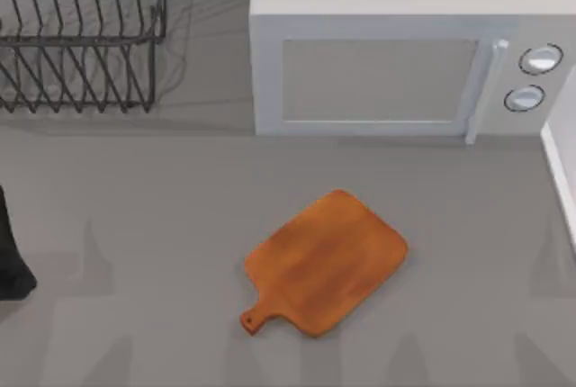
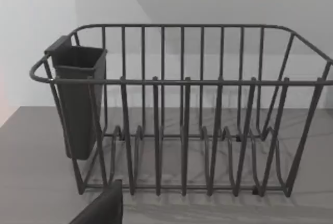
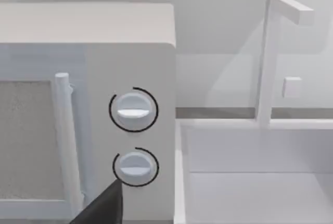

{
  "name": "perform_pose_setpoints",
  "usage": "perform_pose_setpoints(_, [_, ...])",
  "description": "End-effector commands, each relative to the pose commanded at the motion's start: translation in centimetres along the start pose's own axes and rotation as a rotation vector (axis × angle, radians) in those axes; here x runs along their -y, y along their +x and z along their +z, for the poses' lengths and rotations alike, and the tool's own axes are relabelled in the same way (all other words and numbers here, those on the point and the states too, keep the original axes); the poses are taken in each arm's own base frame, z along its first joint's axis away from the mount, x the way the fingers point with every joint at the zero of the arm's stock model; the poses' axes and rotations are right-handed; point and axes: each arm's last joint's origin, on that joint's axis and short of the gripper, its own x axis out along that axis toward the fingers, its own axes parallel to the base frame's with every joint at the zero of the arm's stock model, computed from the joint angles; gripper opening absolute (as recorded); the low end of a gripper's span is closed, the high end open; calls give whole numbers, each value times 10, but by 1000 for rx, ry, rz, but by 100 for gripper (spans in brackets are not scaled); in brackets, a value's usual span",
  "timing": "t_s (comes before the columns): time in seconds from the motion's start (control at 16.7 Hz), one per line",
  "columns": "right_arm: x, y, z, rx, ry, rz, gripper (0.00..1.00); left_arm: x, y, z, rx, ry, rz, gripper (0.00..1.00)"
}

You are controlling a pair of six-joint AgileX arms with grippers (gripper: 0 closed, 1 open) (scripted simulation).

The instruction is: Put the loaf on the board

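The board (image 1: 328, 264) lies bare on the table (image 1: 135, 225), tilted, in front of the microwave (image 1: 396, 54) — my left arm (image 1: 11, 252) sits at the left edge, my left wrist camera faces the rack (image 2: 182, 109), and I can't tell my grippers' state.

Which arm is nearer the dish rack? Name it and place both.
Left. The left arm sits at the left edge of the table, facing the dish rack; the right arm faces the microwave's knobs, farther right.

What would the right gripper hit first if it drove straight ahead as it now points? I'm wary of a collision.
Probably the microwave: the right wrist view faces its front, near the lower dial, with a dark gripper finger at the edge. Depth is unclear.
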Motion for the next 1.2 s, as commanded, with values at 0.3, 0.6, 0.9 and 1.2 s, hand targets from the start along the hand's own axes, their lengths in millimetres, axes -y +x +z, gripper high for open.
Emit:
perform_pose_setpoints(0.3, [0,0,0,0,0,0,100,-1,1,8,-68,64,9,100])
perform_pose_setpoints(0.6, [0,0,0,0,0,0,100,-5,17,42,-368,326,-20,100])
perform_pose_setpoints(0.9, [0,0,0,0,0,0,100,-19,76,62,-840,602,-203,100])
perform_pose_setpoints(1.2, [0,0,0,0,0,0,100,-41,141,39,-1249,716,-497,100])
